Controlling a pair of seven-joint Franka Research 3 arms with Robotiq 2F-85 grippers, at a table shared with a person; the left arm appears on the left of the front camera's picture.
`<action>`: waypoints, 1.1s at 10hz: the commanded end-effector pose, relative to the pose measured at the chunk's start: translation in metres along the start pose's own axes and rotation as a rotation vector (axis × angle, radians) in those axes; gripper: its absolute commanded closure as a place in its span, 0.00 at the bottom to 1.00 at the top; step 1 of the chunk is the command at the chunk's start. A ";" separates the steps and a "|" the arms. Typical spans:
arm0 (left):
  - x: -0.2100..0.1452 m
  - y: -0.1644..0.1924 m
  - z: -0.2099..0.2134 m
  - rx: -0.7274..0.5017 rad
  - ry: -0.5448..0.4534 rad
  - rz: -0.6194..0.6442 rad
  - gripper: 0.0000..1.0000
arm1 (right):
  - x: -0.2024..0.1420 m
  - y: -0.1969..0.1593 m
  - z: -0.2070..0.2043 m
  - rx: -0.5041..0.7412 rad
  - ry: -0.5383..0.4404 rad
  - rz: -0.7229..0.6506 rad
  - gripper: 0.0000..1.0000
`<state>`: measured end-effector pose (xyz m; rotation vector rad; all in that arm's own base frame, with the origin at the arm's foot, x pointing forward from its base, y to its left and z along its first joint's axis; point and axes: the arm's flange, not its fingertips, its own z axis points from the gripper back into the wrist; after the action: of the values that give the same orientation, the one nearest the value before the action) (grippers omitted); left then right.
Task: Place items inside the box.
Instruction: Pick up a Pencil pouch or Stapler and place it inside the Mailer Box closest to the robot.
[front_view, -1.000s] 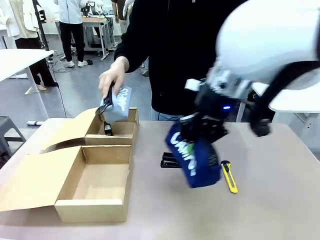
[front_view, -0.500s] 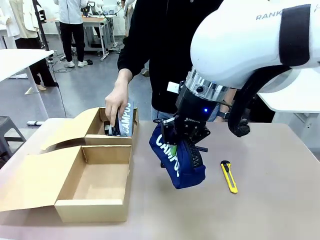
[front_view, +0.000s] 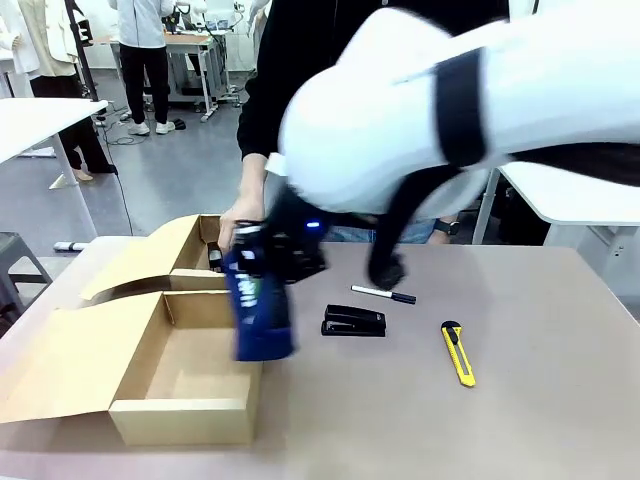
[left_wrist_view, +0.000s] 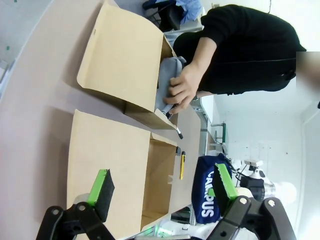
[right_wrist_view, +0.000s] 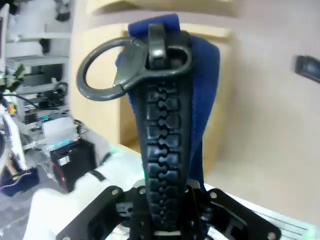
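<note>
Right gripper (front_view: 272, 262): reached across from the right side to the left half of the worktop (front_view: 540, 400); it is blurred in the front view. The jaws are closed on the navy pouch (front_view: 261, 315).
Navy pouch: gripped at its upper end and hung downward from the jaws, roughly upright, with white lettering on the side turned to the camera. In the right wrist view the black zip (right_wrist_view: 162, 150) is seen to run straight up out of the jaws, with its ring pull (right_wrist_view: 107, 70) at the top.
Pouch against box: the lower end of the pouch is seen at the right wall of the near section of the cardboard box (front_view: 180, 425). Whether it touches the wall cannot be told.
Left gripper (left_wrist_view: 162, 185): raised off to the side of the box and pointing nearly level across it. The jaws are spread wide, the green pads (left_wrist_view: 102, 186) are well apart, and nothing is held between them.
Person's hand (left_wrist_view: 184, 89): laid on the grey-blue pouch (left_wrist_view: 167, 80), which is pressed into the far section of the box.
Black stapler (front_view: 353, 321): laid flat on the worktop to the right of the box, apart from both grippers.
White marker (front_view: 384, 295): laid just beyond the stapler, with its black cap to the right.
Yellow utility knife (front_view: 458, 353): laid on the worktop farther right, well apart from the box.
</note>
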<state>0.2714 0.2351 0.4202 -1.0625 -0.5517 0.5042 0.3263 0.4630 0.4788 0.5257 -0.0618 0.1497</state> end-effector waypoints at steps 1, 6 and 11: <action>0.000 0.001 0.000 -0.023 -0.007 -0.021 0.00 | 0.019 0.053 -0.039 0.037 0.045 -0.122 0.93; 0.000 0.001 0.000 -0.023 -0.007 -0.021 0.00 | 0.009 0.061 -0.080 -0.013 -0.005 -0.110 0.93; 0.000 0.001 0.000 -0.023 -0.007 -0.021 0.00 | 0.031 0.037 -0.117 -0.047 0.125 -0.202 0.93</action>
<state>0.2713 0.2353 0.4204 -1.0622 -0.5525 0.5041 0.3483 0.5559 0.3951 0.4596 0.0904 -0.0372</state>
